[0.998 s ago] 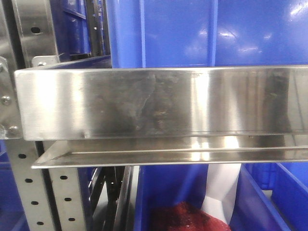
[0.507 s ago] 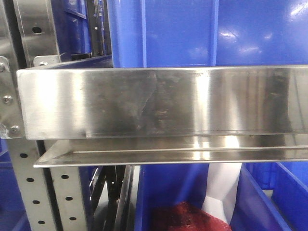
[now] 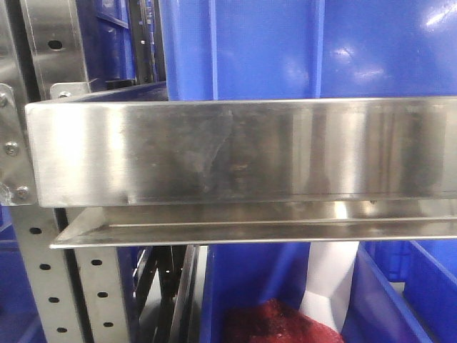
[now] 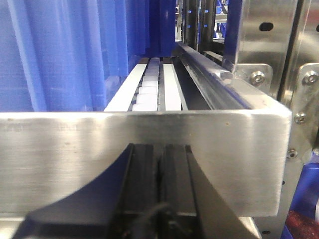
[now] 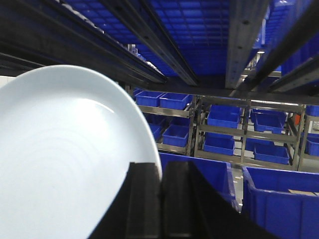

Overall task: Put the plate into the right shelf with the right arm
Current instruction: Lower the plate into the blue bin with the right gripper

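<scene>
In the right wrist view my right gripper is shut on the rim of the plate. The plate is white with a pale blue tint, stands on edge and fills the left of that view, under dark rails of the right shelf. In the front view the shelf's brushed steel beam runs across the middle, with a big blue bin above it. My left gripper is shut and empty, right in front of a steel beam.
A perforated upright stands at lower left. Below the beam a blue bin holds something red and something white. A roller track runs back beside a blue bin wall. More blue bins lie ahead on the right.
The front view has shifted very slightly. The bright reflections on the steel beam and on the lip under it have faded.
</scene>
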Motion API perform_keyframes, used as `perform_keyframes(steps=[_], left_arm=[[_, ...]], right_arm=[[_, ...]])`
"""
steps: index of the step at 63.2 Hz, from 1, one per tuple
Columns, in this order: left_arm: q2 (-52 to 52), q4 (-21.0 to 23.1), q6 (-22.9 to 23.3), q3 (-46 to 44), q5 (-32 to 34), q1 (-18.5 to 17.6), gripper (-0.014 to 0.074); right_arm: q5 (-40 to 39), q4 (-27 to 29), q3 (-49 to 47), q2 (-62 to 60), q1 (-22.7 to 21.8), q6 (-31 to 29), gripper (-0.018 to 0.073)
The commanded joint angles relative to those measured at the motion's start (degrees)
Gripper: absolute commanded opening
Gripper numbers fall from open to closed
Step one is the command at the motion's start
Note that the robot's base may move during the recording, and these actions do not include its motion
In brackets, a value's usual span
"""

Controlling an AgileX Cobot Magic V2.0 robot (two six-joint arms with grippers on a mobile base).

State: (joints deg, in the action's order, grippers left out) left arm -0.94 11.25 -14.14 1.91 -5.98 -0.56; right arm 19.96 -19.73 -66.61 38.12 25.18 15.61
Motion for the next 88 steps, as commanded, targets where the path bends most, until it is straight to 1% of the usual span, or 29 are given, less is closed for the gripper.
perform_keyframes(steps=[1, 13, 21, 27, 40, 58, 67, 70, 73, 76, 77, 84, 88], left_arm=[[-0.4, 0.2, 0.1, 0.4, 4.4, 0.0, -0.0047], [-0.4, 0.2, 0.1, 0.4, 4.4, 0.0, -0.0047], [-0.4, 0.2, 0.1, 0.4, 4.4, 0.0, -0.0047], [-0.4, 0.2, 0.1, 0.4, 4.4, 0.0, -0.0047], [-0.4, 0.2, 0.1, 0.4, 4.4, 0.0, -0.0047], [-0.4, 0.2, 0.1, 0.4, 4.4, 0.0, -0.0047], [-0.4, 0.2, 0.1, 0.4, 4.4, 0.0, -0.0047], [-0.4, 0.2, 0.1, 0.4, 4.4, 0.0, -0.0047], [-0.4, 0.2, 0.1, 0.4, 4.4, 0.0, -0.0047], [-0.4, 0.2, 0.1, 0.4, 4.4, 0.0, -0.0047], [-0.4, 0.2, 0.1, 0.4, 4.4, 0.0, -0.0047], [-0.4, 0.2, 0.1, 0.4, 4.4, 0.0, -0.0047], [-0.4, 0.2, 0.1, 0.4, 4.4, 0.0, -0.0047]], right_arm=[[-4.2, -1.0, -7.2, 7.5, -0.2, 0.0, 0.0055], [-1.8, -1.6, -15.5, 20.0, -0.2, 0.0, 0.0055], [-1.7, -4.0, -17.7, 26.0, -0.3, 0.0, 0.0055], [-1.3, -6.9, -18.0, 30.0, -0.6, 0.0, 0.0055], [1.1, -6.9, -17.9, 35.1, -3.6, 0.0, 0.0055], [3.6, -6.9, -17.9, 41.7, -3.7, 0.0, 0.0055], [3.9, -6.9, -17.9, 42.7, -3.7, 0.0, 0.0068], [4.0, -6.8, -17.9, 42.7, -3.7, 0.0, 0.0104], [4.1, -6.8, -17.9, 42.7, -3.7, 0.0, 0.0166], [4.2, -6.7, -17.9, 42.6, -3.7, 0.0, 0.0253], [4.2, -6.7, -17.9, 42.6, -3.7, 0.0, 0.0303], [5.0, -6.7, -18.0, 42.4, -3.7, 0.0, 0.0536], [5.3, -6.7, -18.0, 41.9, -3.7, 0.0, 0.0603]])
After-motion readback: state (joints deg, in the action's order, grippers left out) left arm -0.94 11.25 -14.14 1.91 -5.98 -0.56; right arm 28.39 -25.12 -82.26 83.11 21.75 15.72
